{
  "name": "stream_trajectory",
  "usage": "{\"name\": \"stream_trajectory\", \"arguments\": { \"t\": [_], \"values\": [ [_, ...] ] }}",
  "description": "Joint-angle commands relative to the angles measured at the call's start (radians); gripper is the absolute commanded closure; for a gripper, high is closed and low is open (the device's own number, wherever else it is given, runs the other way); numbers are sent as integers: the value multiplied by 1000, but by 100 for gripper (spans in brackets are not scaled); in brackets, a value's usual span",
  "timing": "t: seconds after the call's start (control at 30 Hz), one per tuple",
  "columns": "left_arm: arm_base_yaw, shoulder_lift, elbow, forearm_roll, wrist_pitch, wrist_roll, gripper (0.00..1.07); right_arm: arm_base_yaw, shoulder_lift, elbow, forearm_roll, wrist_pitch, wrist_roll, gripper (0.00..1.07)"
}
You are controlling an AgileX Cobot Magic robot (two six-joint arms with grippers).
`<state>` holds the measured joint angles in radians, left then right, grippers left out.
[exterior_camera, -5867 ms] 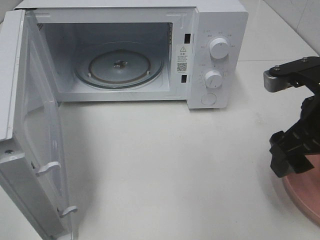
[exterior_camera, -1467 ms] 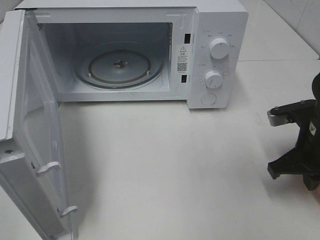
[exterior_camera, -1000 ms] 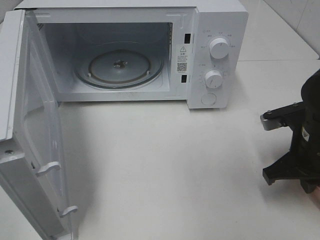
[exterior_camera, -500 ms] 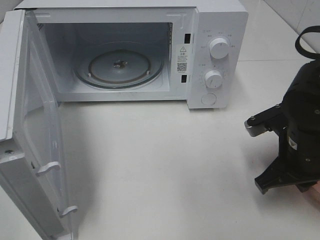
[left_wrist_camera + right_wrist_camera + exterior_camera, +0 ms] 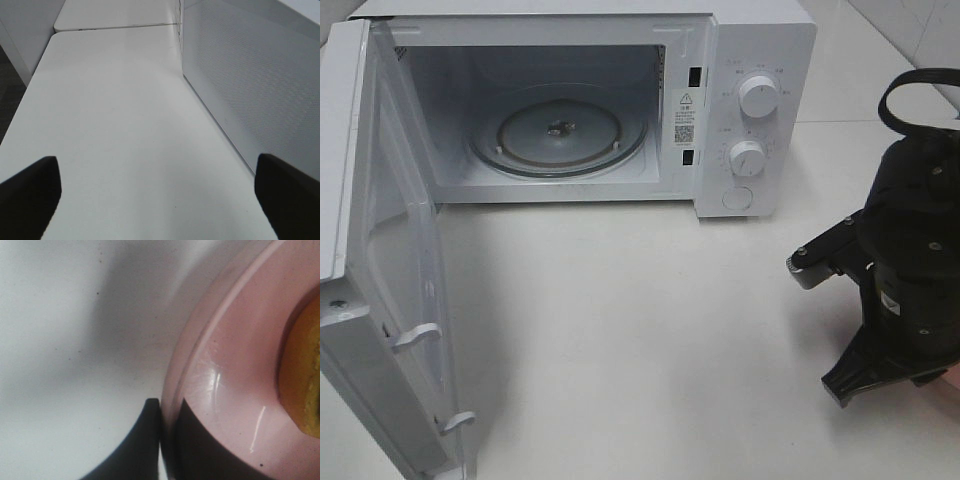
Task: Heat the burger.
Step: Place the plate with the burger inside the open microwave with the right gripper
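Burger (image 5: 302,385) sits on the pink plate (image 5: 235,360) at the far right edge of the table (image 5: 650,330), well apart from the microwave (image 5: 755,60).
My right gripper (image 5: 169,407) is pinched tight on the plate rim, one finger either side. The burger shows only as a golden bun edge in the right wrist view; from the high camera my arm hides it. My left gripper (image 5: 159,200) is spread wide over the table beside the open microwave door (image 5: 380,240).
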<state>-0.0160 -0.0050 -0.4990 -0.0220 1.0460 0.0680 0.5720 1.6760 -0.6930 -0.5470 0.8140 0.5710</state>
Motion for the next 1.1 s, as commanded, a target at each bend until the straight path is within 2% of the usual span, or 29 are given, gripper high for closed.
{"name": "stream_trajectory", "arguments": {
  "t": [0.03, 0.27, 0.53, 0.83, 1.1],
  "values": [
    [-5, -26, 3, 1, -9, -5, 9, 33, -10, -5, -55, 77, 10, 107],
    [-5, -26, 3, 1, -9, -5, 9, 72, -10, -11, -56, 92, 9, 107],
    [-5, -26, 3, 1, -9, -5, 9, 76, -13, -11, -63, 118, -11, 107],
    [-5, -26, 3, 1, -9, -5, 9, 76, -126, -11, -97, 182, -34, 107],
    [-5, -26, 3, 1, -9, -5, 9, 76, -151, -11, -91, 201, -36, 107]
  ]
}}
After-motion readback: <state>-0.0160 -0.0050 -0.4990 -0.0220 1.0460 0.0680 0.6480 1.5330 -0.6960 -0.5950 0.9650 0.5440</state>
